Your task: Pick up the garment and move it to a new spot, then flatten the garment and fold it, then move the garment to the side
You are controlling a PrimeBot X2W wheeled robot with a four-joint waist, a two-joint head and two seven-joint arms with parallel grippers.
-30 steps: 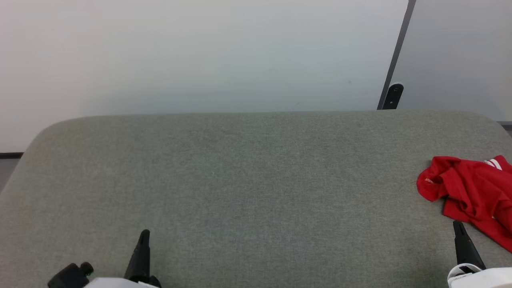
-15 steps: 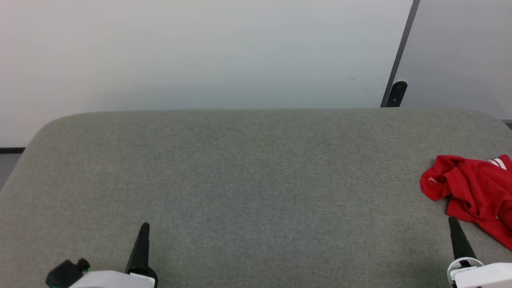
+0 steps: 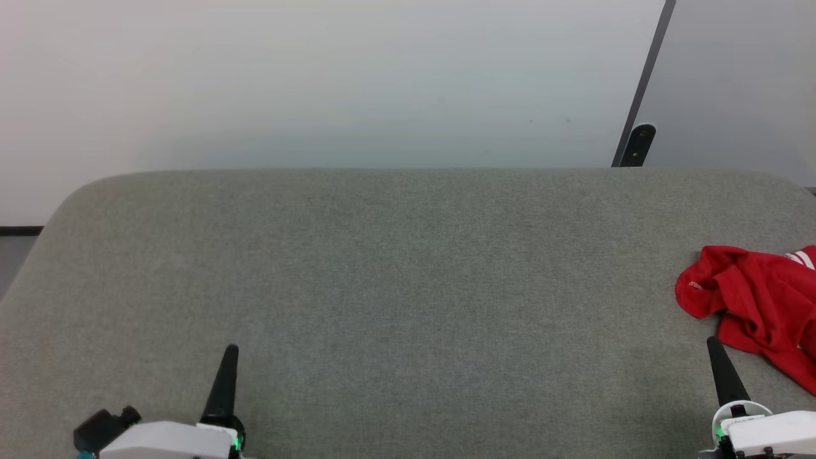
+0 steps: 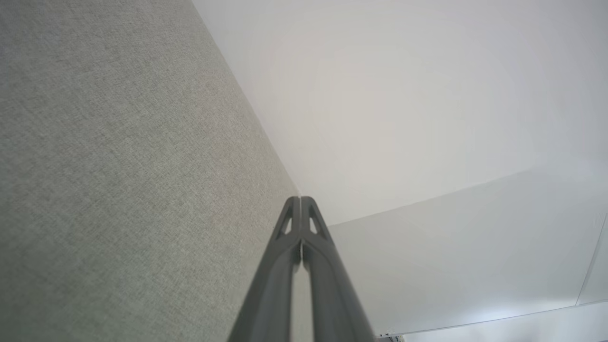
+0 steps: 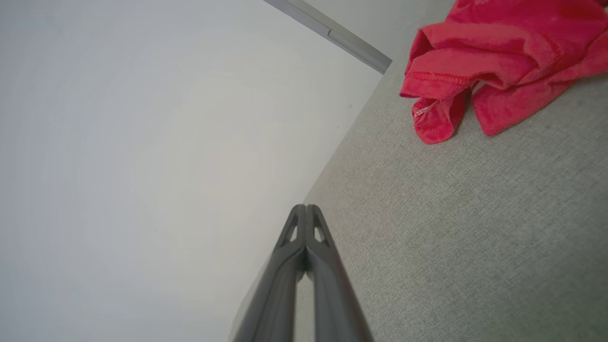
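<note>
The garment (image 3: 758, 306) is a crumpled red heap with a bit of white striped trim, lying at the far right of the grey padded surface (image 3: 395, 268) and cut off by the head view's right edge. The right wrist view has the garment (image 5: 494, 61) at its upper right, bunched with a hem showing. My right gripper (image 3: 713, 347) is shut and empty, its tip just in front of the garment's near left edge; in its wrist view the right gripper (image 5: 306, 209) has its fingertips pressed together. My left gripper (image 3: 231, 352) sits shut and empty at the lower left, and the left gripper (image 4: 300, 200) has its fingertips touching.
A pale wall rises behind the surface's far rounded edge. A dark strip with a small black fitting (image 3: 639, 145) runs down the wall at the upper right. Dark floor shows past the surface's left corner (image 3: 16, 245).
The whole head view has shifted slightly, so the camera has moved. Both grippers stay shut and the garment lies in the same heap.
</note>
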